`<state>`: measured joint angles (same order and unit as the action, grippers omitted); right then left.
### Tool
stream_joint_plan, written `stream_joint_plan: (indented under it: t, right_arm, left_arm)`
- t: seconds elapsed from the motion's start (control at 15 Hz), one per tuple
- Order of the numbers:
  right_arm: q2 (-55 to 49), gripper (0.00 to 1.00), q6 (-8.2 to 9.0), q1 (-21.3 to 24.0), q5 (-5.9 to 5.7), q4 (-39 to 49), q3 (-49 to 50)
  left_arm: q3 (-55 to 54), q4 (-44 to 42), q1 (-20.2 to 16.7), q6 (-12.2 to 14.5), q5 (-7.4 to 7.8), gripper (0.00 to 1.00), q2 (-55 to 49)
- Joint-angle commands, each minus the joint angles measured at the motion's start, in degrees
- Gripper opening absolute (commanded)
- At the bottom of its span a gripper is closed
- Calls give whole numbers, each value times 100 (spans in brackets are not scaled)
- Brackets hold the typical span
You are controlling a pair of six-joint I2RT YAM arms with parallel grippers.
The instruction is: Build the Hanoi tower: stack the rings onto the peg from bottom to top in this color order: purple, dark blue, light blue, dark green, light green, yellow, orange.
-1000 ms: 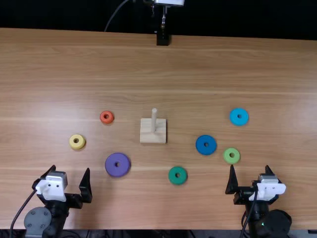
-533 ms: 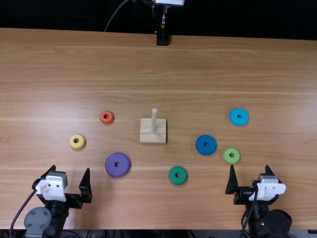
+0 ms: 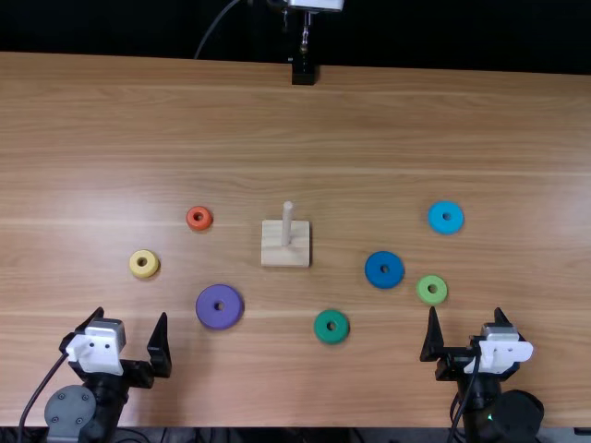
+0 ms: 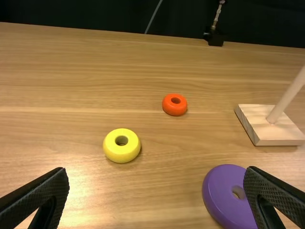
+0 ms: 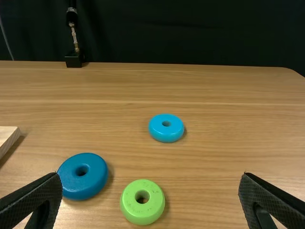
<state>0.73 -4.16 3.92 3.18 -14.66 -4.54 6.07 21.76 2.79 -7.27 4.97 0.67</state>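
Top view, peg (image 3: 286,226) upright on square base (image 3: 273,253), seven rings (image 3: 205,307) on table (image 3: 388,138)

Left arm (image 3: 109,402) black, white wrist cover (image 3: 95,351), grey screwed disc (image 3: 70,411), thin black cable (image 3: 42,393); right arm (image 3: 471,402) black, white top piece (image 3: 499,354); black fingers (image 4: 45,193) wedge-shaped, finely textured.
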Motion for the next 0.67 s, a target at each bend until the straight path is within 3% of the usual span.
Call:
stream_joint_plan:
  t: [0.0,0.33,0.47,0.6]
  right_arm:
    - [-73,100,16,82,-23,-418,374]
    - [-73,100,16,82,-23,-418,374]
    - [-73,100,16,82,-23,-418,374]
    - [-73,100,16,82,-23,-418,374]
  left_arm:
    - [-607,440,-94,83,93,100,-67]
    - [-519,387,3,62,83,100,-67]
    - [413,398,3,115,114,100,179]
    - [1019,630,-15,136,20,100,812]
